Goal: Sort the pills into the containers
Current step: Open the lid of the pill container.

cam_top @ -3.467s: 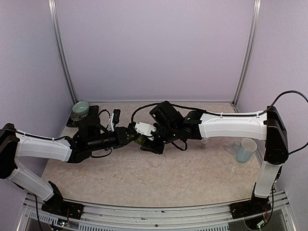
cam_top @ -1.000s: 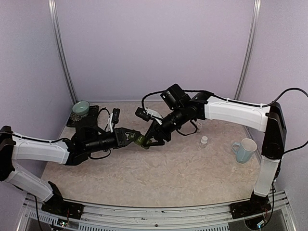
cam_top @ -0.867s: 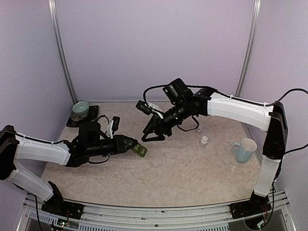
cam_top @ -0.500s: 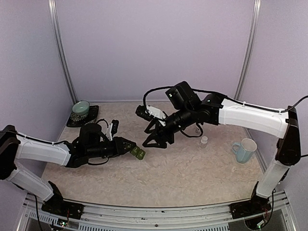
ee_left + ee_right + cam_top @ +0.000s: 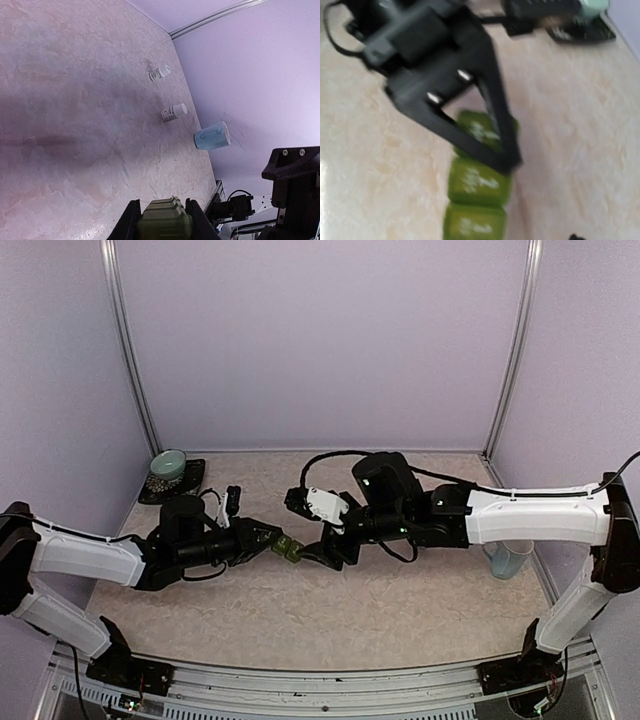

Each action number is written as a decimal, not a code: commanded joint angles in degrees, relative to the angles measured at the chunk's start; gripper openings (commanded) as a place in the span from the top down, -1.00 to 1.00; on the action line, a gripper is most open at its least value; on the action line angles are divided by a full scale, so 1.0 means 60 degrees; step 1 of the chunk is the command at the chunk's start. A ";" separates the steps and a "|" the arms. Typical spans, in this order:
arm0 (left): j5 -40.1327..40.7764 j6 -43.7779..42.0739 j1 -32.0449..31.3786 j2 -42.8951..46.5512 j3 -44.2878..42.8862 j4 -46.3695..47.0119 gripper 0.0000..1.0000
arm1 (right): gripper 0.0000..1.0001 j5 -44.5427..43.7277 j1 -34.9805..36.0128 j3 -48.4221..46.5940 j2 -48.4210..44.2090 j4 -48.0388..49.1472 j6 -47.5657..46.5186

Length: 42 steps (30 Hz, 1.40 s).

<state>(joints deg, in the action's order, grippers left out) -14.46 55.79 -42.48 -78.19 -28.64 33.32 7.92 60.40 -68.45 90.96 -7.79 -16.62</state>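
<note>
Apparently the left claw (image 5: 271, 540) pinched one end of the dark green plastic strip of three lidded containers (image 5: 291, 550) above the middle of the counter (image 5: 400, 612), probably offering it to the right claw (image 5: 323, 552) just beside; that claw was partly spread.

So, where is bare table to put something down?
Bare: the table strip along the near rail, and the far right corner. Crowded: the centre, where the left claw holds the containers beside the right claw.
</note>
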 commanded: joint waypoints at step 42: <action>0.0537 0.0295 -0.0069 0.0771 0.0195 0.0218 0.71 | 0.01 -0.5233 0.1594 -0.1359 0.2255 0.0903 -0.1265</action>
<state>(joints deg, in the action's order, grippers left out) -10.92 57.43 -42.57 -74.37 -28.47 33.47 -19.88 69.01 -74.59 103.33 -3.18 -23.22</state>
